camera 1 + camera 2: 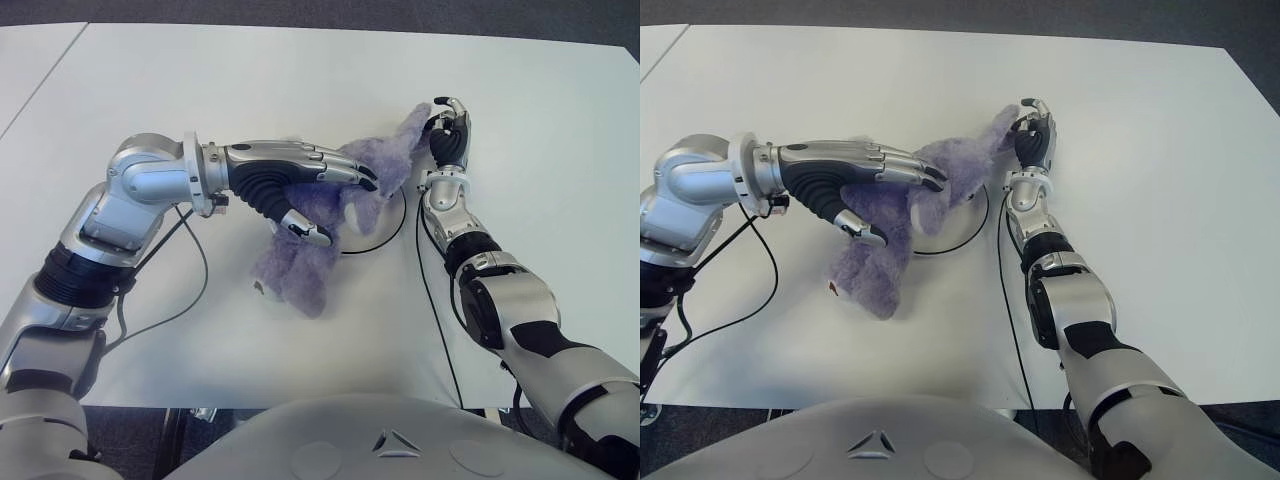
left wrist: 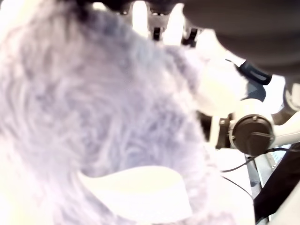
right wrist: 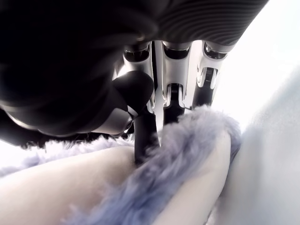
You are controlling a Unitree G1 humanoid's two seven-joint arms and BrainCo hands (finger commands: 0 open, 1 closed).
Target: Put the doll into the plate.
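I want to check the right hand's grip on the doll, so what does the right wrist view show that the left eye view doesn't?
Only the right wrist view shows the right hand's fingertips pinching a cream-lined flap of the purple doll. The left eye view shows the left hand open over the doll's body, the dark-rimmed plate partly under it, and the white table. Both show the right hand shut on the doll.

The doll lies mid-desk, partly over the plate, whose rim shows at the doll's right. The left hand reaches in from the left, across the top of the doll. The right hand is at the doll's right far end, pinching its ear. Cables run over the desk beside each arm.
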